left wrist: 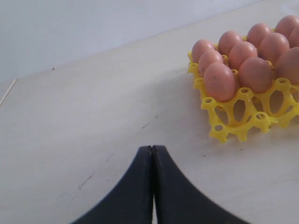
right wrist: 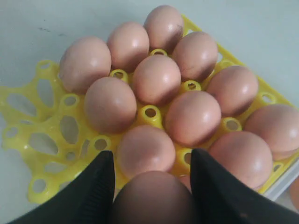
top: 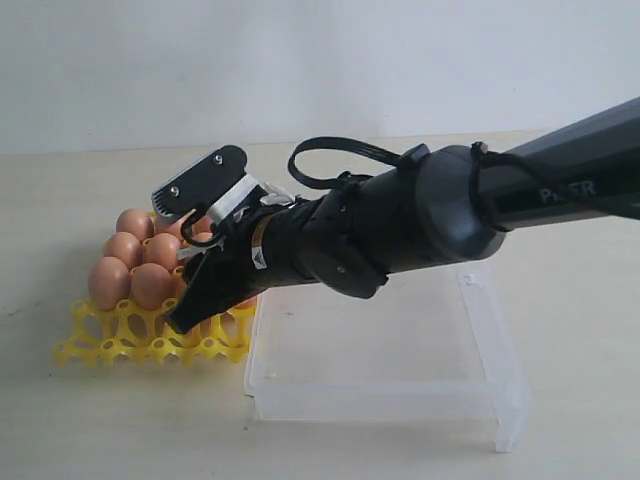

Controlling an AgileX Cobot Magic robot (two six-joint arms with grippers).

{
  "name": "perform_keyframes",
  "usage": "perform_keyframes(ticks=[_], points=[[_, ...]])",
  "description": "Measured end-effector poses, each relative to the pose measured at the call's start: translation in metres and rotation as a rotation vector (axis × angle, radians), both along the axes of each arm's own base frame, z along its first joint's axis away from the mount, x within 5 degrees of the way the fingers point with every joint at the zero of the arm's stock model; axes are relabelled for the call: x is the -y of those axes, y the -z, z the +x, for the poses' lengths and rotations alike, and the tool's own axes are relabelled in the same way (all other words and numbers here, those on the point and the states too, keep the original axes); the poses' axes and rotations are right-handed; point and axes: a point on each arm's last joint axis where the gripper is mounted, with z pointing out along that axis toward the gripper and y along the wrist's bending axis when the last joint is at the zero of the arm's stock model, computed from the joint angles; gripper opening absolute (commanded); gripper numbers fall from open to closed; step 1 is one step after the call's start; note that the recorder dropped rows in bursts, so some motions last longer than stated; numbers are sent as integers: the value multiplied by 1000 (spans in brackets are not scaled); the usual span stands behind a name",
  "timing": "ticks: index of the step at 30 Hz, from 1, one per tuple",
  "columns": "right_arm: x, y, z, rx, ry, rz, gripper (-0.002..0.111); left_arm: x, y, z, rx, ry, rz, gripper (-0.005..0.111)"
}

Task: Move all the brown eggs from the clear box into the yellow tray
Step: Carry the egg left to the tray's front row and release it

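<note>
Brown egg [right wrist: 152,200] clasped in right gripper [right wrist: 152,161] above yellow tray [right wrist: 150,122], left gripper [left wrist: 152,149] clenched

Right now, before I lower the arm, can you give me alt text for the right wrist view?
The right gripper holds a brown egg between its black fingers, over the yellow tray. About eleven brown eggs sit packed together in the tray, and one side of it is unfilled.

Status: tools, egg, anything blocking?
Right tool shut on an egg, over the yellow tray. Left tool shut, empty, beside the tray. Tray has room; no obstruction seen.
</note>
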Motion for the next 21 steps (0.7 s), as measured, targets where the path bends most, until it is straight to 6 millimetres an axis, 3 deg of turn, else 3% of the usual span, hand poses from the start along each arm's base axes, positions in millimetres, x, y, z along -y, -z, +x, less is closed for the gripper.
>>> perform_keyframes(ticks=[12, 15, 21], points=[[-4, 12, -3, -16, -13, -15, 2, 0, 0, 0, 0, 0, 0, 0], [-4, 12, -3, -8, -20, -19, 11, 0, 0, 0, 0, 0, 0, 0], [-4, 12, -3, 8, -38, -33, 45, 0, 0, 0, 0, 0, 0, 0]])
